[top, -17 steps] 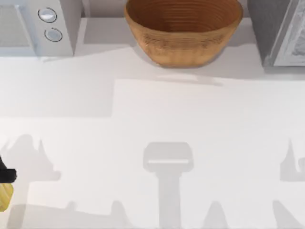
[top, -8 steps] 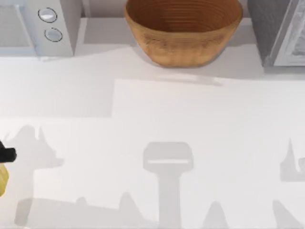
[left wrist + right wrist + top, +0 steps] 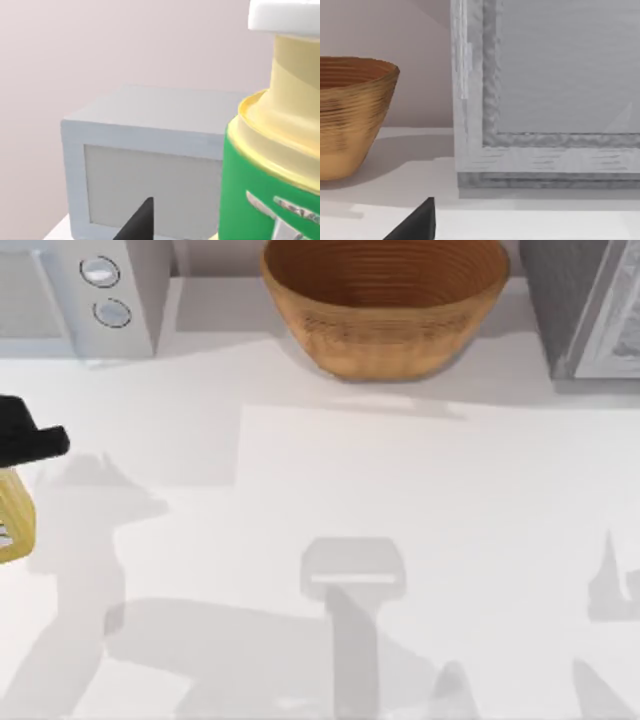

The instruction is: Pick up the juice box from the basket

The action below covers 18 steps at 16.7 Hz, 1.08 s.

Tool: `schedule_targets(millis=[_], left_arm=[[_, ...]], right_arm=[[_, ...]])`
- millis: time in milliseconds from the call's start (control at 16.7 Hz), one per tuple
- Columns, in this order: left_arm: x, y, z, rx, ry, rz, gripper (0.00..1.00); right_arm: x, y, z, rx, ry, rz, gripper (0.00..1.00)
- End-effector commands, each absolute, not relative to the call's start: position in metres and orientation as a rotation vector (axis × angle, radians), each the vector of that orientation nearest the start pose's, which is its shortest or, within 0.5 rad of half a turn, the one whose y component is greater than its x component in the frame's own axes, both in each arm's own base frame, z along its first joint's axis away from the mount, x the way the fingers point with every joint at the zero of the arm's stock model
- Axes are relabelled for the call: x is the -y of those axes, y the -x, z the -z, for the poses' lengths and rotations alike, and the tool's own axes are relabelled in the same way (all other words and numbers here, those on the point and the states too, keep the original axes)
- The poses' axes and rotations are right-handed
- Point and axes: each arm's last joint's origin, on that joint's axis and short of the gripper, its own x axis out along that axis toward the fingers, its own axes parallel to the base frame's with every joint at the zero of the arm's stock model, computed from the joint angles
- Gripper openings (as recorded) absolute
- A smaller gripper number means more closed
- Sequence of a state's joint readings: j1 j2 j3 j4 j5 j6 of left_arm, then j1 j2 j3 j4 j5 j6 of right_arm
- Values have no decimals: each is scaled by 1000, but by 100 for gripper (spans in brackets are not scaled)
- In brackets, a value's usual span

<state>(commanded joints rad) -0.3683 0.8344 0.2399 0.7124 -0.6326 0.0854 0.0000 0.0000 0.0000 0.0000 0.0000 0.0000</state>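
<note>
My left gripper (image 3: 25,440) hangs at the table's left edge with the juice box (image 3: 12,525) just beside it. The basket (image 3: 385,315) is well apart, and I cannot tell my grip.

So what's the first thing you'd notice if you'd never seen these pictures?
Probably the big brown woven basket at the back middle of the white table, between a grey box with two dials on the left and another grey appliance on the right. Next, the left gripper at the table's left edge with a yellow object below it. The left wrist view shows a green-labelled container up close.
</note>
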Motion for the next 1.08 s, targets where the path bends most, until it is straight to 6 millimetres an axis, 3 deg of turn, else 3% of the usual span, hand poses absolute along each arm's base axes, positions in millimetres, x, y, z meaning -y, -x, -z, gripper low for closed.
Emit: schedule_targets(millis=[240, 540, 1080], left_arm=[[80, -196, -212, 87, -13, -357, 0], [111, -209, -194, 76, -13, -420, 0], [113, -214, -186, 76, -11, -432, 0]], right_arm=[[1, -106, -160, 0, 0, 0, 100], [1, -106, -160, 0, 0, 0, 100], [1, -106, -160, 0, 0, 0, 100]])
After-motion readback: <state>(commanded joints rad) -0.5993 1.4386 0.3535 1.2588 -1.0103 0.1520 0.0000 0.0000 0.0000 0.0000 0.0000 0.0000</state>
